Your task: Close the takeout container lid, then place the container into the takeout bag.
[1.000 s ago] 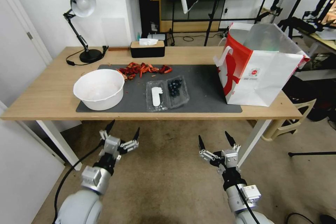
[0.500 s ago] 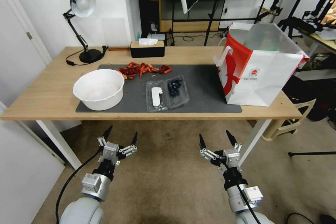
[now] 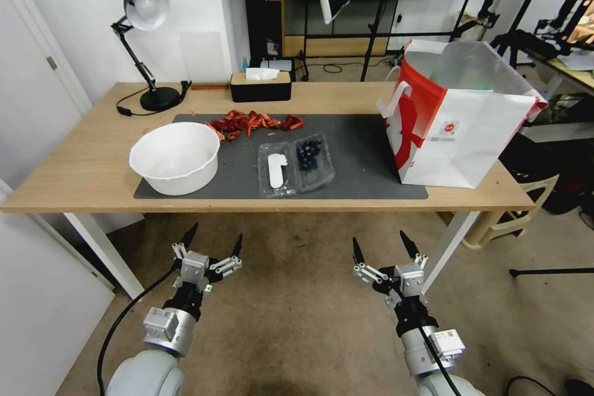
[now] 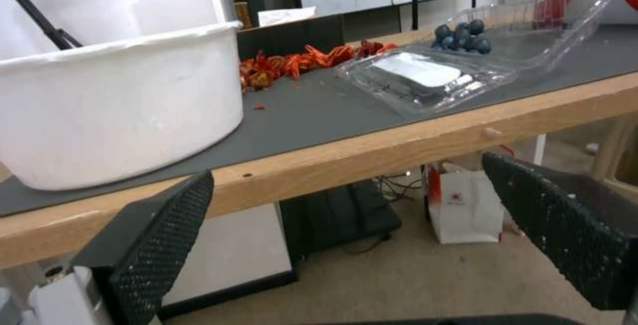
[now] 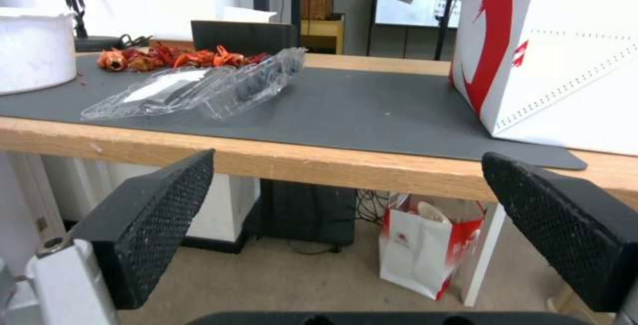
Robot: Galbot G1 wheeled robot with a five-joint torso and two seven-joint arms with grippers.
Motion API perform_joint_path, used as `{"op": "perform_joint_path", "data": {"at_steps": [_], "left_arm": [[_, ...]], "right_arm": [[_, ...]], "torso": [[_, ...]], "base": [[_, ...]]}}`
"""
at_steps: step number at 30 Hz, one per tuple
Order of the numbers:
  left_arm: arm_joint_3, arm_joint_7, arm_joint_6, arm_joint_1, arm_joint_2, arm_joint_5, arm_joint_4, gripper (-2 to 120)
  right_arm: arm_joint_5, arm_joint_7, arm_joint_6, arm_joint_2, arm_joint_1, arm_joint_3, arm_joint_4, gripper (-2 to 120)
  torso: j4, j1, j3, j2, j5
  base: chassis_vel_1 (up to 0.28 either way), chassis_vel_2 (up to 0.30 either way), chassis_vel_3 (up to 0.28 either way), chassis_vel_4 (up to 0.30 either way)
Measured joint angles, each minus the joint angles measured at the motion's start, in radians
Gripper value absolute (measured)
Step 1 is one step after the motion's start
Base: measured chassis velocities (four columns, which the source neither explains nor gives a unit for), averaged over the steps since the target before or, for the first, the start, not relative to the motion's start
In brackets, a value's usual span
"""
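Below the table (image 3: 74, 192) edge, left gripper (image 3: 210, 240) and right gripper (image 3: 378, 246) hover, fingers spread (grasping nothing).

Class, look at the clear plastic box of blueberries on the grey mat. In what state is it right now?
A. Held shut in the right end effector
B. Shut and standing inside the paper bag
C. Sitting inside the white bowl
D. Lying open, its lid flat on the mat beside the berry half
D: the box lies open on the mat, its stickered lid flat beside the blueberries, apart from the bag and the bowl.
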Motion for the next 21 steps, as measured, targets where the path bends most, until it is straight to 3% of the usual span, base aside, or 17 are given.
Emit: {"op": "perform_joint_path", "data": {"at_steps": [3,6,7,9,11,13,15,17,19,21], "left_arm": [[0.010,-0.015,0.012,-0.005,0.002,-0.032,-0.001,100],[0.049,-0.051,0.075,-0.033,0.010,-0.188,-0.030,100],[0.049,-0.051,0.075,-0.033,0.010,-0.188,-0.030,100],[0.084,-0.087,0.138,-0.072,0.014,-0.337,-0.064,100],[0.090,-0.095,0.153,-0.083,0.015,-0.371,-0.073,100],[0.106,-0.134,0.228,-0.115,0.017,-0.519,-0.117,100],[0.110,-0.146,0.245,-0.123,0.017,-0.555,-0.127,100],[0.131,-0.207,0.310,-0.167,0.023,-0.725,-0.166,100],[0.137,-0.225,0.326,-0.180,0.023,-0.773,-0.174,100],[0.157,-0.283,0.361,-0.224,0.023,-0.918,-0.194,100]], "right_arm": [[0.001,0.000,0.000,0.000,-0.001,0.000,0.003,100],[0.004,0.000,-0.001,0.000,-0.002,0.001,0.007,100],[0.004,0.000,-0.001,0.000,-0.002,0.001,0.007,100],[0.006,0.000,-0.001,0.000,-0.003,0.001,0.007,100],[0.007,0.000,-0.001,0.000,-0.003,0.001,0.007,100],[0.009,-0.001,-0.008,0.000,0.007,-0.004,0.005,100],[0.009,-0.001,-0.009,0.000,0.008,-0.005,0.004,100],[0.009,-0.001,-0.011,0.000,0.009,-0.006,0.002,100],[0.009,-0.001,-0.011,0.000,0.008,-0.006,0.002,100],[0.008,-0.001,-0.011,0.000,0.006,-0.006,0.002,100]], "torso": [[0.0001,0.000,0.000,0.000,0.0001],[0.0001,0.000,0.000,0.000,0.0001],[0.0001,0.000,0.000,0.000,0.0001],[-0.0001,0.000,0.000,0.000,0.0000],[-0.0001,0.000,0.000,0.000,0.0000],[0.0001,0.000,0.000,0.000,0.0002],[0.0005,0.000,0.000,0.000,0.0002],[-0.0001,0.000,0.000,0.000,0.0002],[-0.0001,0.000,0.000,0.000,0.0002],[0.0000,0.000,0.000,0.000,0.0001]], "base": [[0.000,0.000,0.000,0.000],[0.000,0.000,0.000,0.000],[0.000,0.000,0.000,0.000],[0.000,0.000,0.000,0.000],[0.000,0.000,0.000,0.000],[0.000,0.000,0.000,0.000],[0.000,0.000,0.000,0.000],[0.000,0.000,0.000,0.000],[0.000,0.000,0.000,0.000],[0.000,0.000,0.000,0.000]]}}
